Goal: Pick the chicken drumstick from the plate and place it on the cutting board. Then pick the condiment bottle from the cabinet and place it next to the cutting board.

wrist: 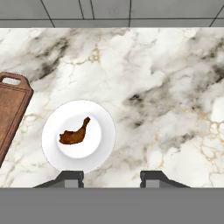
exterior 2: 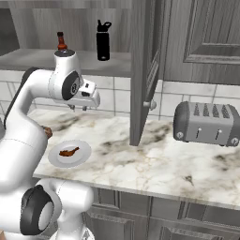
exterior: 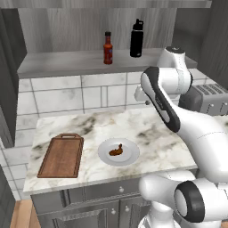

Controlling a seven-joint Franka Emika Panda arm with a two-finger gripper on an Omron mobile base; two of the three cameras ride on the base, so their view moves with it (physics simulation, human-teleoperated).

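The chicken drumstick (wrist: 75, 134) lies on the plate (wrist: 104, 119) at lower left of the hand view, with the cutting board (wrist: 11, 111) at the left edge. The gripper (wrist: 111, 178) hangs high above the marble, fingers apart and holding nothing. It should shift left until centred over the thick end, turn across the drumstick's length, then descend.

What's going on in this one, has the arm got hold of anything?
Nothing is held. The white arm's tool hangs above the marble counter with its jaws apart and nothing between them. The small reddish-brown chicken drumstick lies on the round light grey plate, beside the bare rectangular wooden cutting board. The slim red condiment bottle stands on the grey cabinet shelf, next to a taller black bottle.
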